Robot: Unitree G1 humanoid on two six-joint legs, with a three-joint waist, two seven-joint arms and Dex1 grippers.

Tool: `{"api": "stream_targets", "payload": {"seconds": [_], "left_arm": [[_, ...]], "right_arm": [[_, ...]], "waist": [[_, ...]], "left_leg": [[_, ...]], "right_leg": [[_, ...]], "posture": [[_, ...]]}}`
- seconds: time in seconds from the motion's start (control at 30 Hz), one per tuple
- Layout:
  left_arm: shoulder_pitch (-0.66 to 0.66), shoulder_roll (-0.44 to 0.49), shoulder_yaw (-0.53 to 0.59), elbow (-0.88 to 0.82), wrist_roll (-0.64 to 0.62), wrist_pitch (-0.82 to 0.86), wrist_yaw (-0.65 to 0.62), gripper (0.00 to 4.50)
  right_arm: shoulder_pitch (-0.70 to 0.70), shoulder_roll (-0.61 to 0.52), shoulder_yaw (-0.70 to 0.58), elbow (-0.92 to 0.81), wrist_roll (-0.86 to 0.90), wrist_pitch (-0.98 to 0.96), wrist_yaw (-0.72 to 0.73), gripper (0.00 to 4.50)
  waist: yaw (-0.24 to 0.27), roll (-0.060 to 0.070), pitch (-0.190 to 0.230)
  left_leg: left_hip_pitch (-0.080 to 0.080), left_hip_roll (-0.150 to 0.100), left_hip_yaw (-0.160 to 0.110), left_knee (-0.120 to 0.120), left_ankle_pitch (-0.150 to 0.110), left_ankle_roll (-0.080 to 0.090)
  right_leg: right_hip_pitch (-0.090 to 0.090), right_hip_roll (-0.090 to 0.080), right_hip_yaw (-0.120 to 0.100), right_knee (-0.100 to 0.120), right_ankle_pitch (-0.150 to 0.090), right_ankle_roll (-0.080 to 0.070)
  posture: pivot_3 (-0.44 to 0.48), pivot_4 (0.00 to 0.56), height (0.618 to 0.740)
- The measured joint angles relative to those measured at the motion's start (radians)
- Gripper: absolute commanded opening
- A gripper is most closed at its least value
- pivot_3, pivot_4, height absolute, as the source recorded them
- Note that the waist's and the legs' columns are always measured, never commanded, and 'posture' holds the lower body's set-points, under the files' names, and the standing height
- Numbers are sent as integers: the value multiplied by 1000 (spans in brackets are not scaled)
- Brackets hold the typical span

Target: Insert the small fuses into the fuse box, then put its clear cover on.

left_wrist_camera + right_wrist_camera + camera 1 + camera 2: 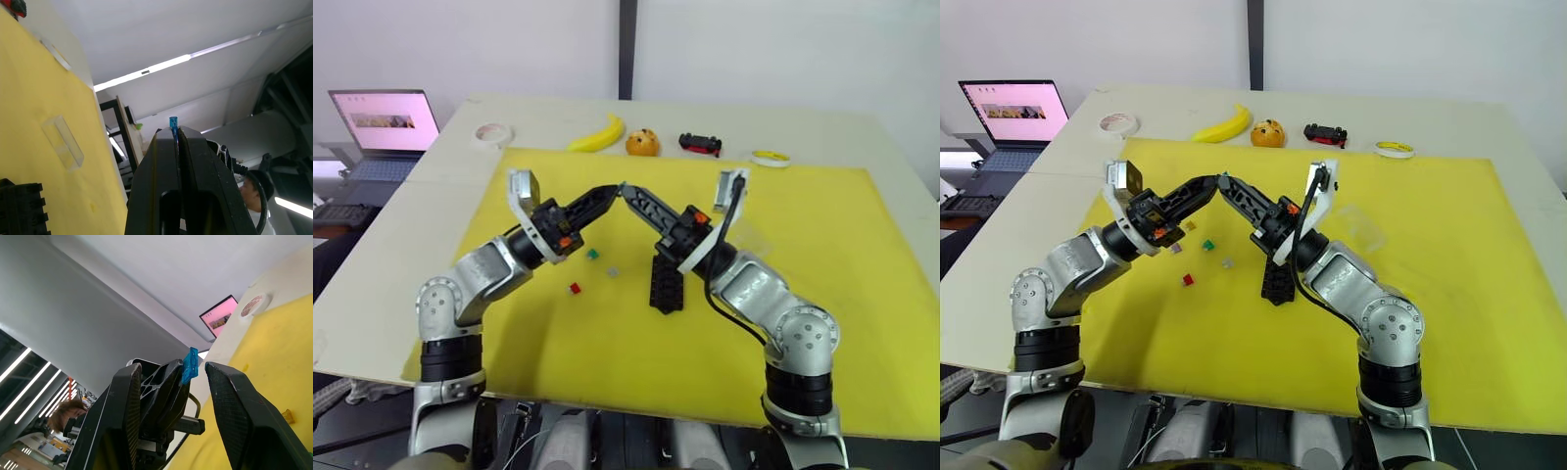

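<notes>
Above the yellow mat [607, 392], my left gripper [176, 133] pinches a teal-blue fuse [190, 365] between my right gripper's [193, 377] spread fingers, a handover I judge. Loose fuses [575, 288] remain beside the fuse box [666, 284], and the clear cover [62, 142] lies apart, so little looks done

The right forearm hides the upper part of the fuse box [666, 286] at frame centre. The left wrist view's lower-left edge crops it. The laptop [382, 132] is in view near the left edge.
</notes>
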Motion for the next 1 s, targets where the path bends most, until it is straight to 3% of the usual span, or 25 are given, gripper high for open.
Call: {"api": "stream_targets", "payload": {"seconds": [0.63, 0.73, 0.83, 1.0], "left_arm": [[0, -23, 3, -3, 0, -3, 14, 0], [0, -24, 3, -3, 0, -3, 14, 0], [0, -25, 4, -17, -3, -3, 11, 0], [0, -25, 8, -19, -3, -1, 12, 0]], "right_arm": [[3, -2, 18, 0, 13, -20, -18, 2206], [3, -2, 19, 0, 15, -22, -18, 1359], [7, -3, 17, 1, 15, -27, -25, 36], [8, -2, 21, 1, 16, -33, -25, 36]], "waist": [[0, 0, 0], [0, 0, 0], [0, 0, 0], [0, 0, 0]], "left_leg": [[0, 0, 0, 1, 0, 0], [0, 0, 0, 1, 0, 0], [0, 0, 0, 1, 0, 0], [0, 0, 0, 1, 0, 0]], "right_leg": [[0, 0, 0, 1, 0, 0], [0, 1, 0, 1, 0, 0], [0, 0, 0, 1, 0, 0], [0, 1, 0, 1, 0, 0]], "posture": [[0, 150, 740], [0, 150, 740], [0, 150, 740], [0, 150, 740]]}}
